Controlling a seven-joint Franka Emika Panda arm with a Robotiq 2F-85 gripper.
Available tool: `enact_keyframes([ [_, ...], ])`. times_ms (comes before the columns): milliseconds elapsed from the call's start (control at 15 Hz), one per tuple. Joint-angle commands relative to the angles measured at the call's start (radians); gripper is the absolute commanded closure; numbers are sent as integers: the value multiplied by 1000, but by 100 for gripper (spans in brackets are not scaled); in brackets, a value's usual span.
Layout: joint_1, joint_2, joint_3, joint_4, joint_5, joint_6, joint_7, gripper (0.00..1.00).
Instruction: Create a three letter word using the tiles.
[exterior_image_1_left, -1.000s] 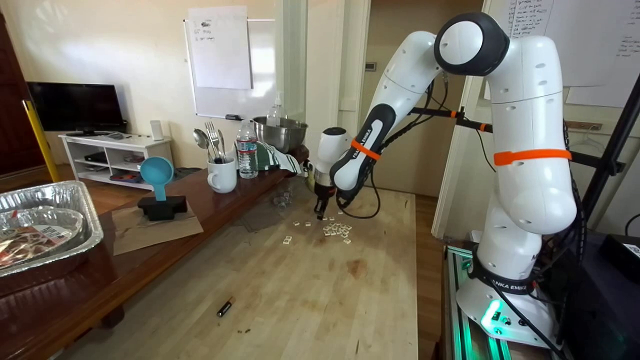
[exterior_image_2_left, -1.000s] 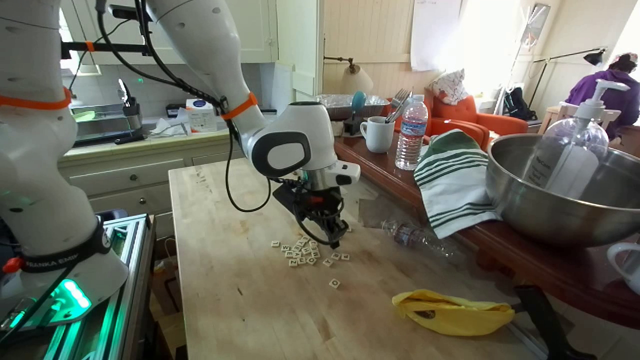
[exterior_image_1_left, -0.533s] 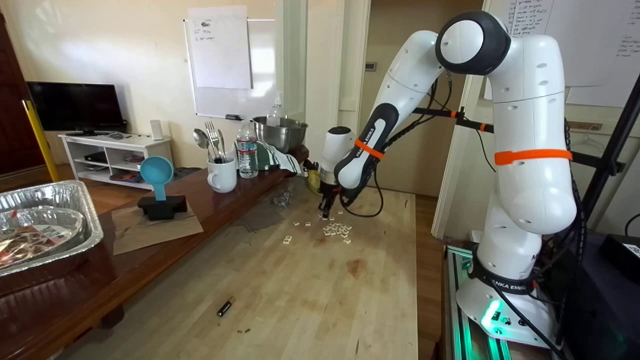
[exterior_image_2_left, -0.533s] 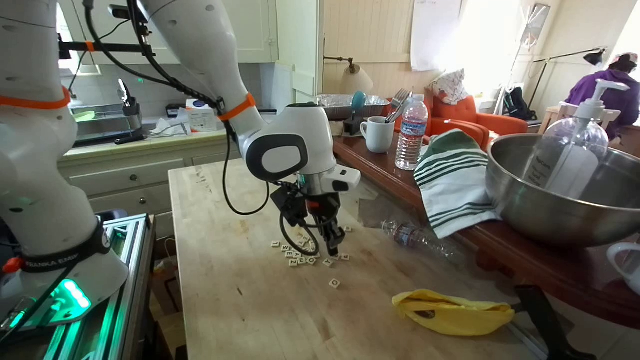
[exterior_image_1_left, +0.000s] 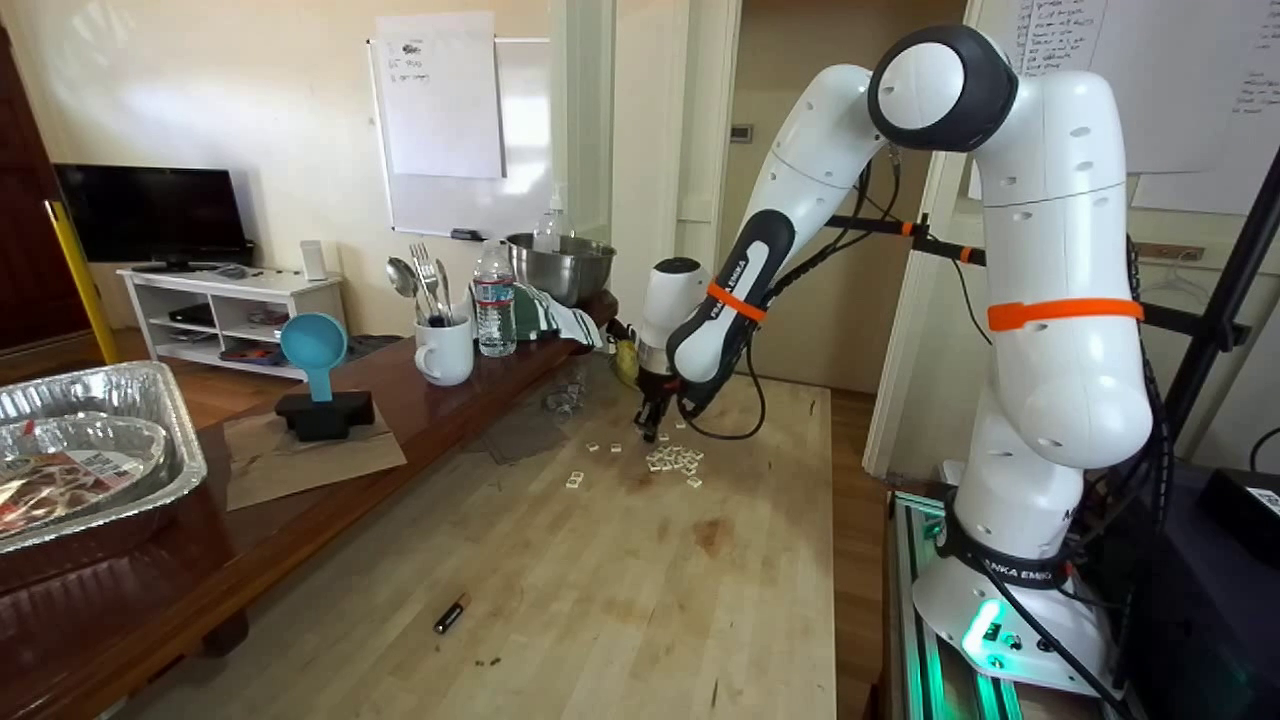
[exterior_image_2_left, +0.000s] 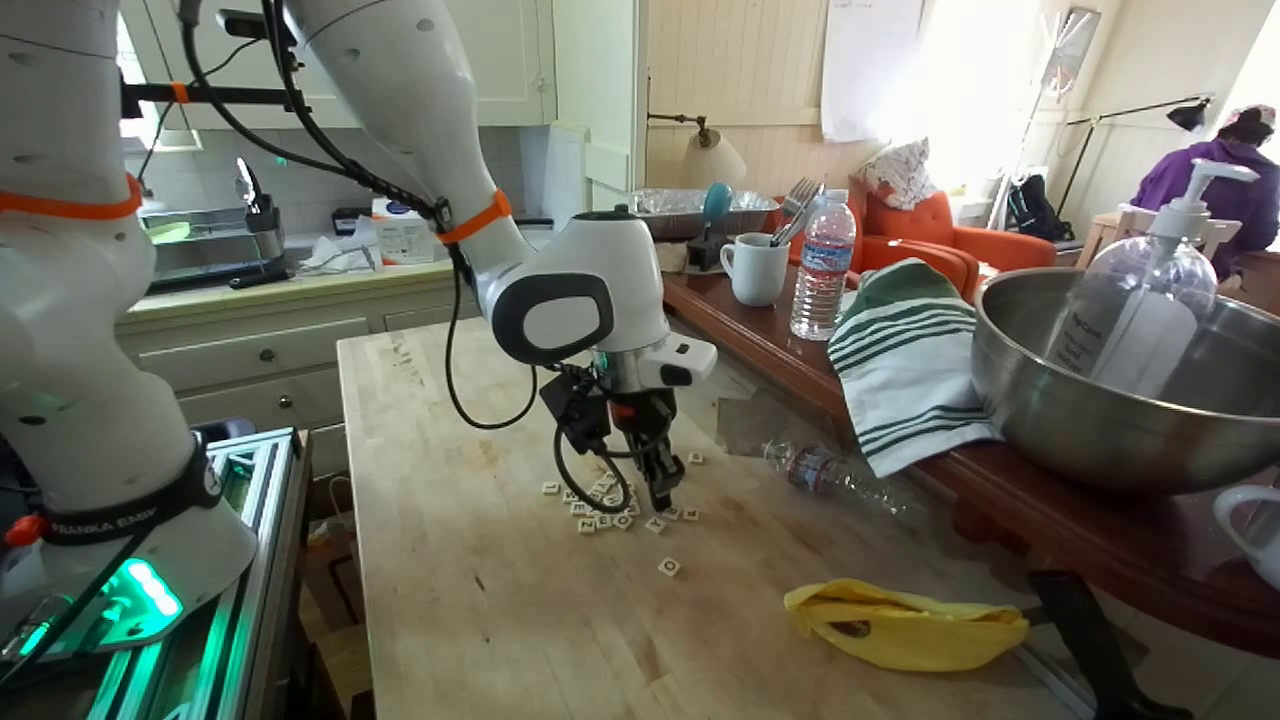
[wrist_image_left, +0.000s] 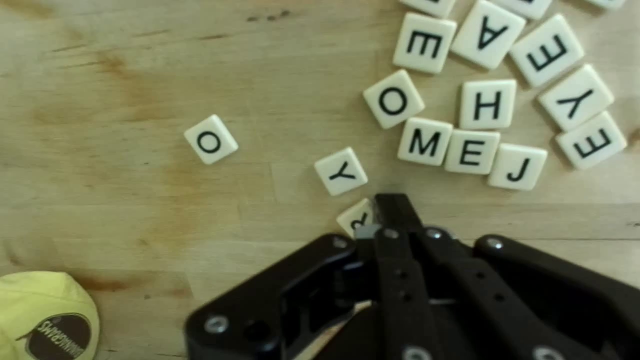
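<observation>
Indoors, near kitchen drawers (exterior_image_2_left: 220, 355), a stained wooden tabletop (exterior_image_2_left: 520, 620) bears letter tiles (wrist_image_left: 487, 112); the clenched gripper (wrist_image_left: 398, 207) partly hides one, and the wrist view crops others.

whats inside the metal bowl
A clear pump bottle sits in the metal bowl, shown in both exterior views. The near wall hides the bottle's base and the bowl's floor, so anything lying lower down can't be seen.

in my wrist view a square cream tile (wrist_image_left: 210, 139) at ten o'clock reads o; more tiles (wrist_image_left: 472, 151) between two and three read m, e, j; at eight a yellow cloth pouch (wrist_image_left: 47, 300) says bananagrams. the black band (exterior_image_2_left: 120, 524) on my white base (exterior_image_2_left: 215, 550) reads franka emika.
</observation>
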Motion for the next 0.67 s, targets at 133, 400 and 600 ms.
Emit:
enact_keyframes([
  [133,-29,21,83,-1,58,0,-83,100],
  [400,-49,13,116,0,83,-3,-146,100],
  [600,-36,-4,87,1,55,-9,-128,100],
])
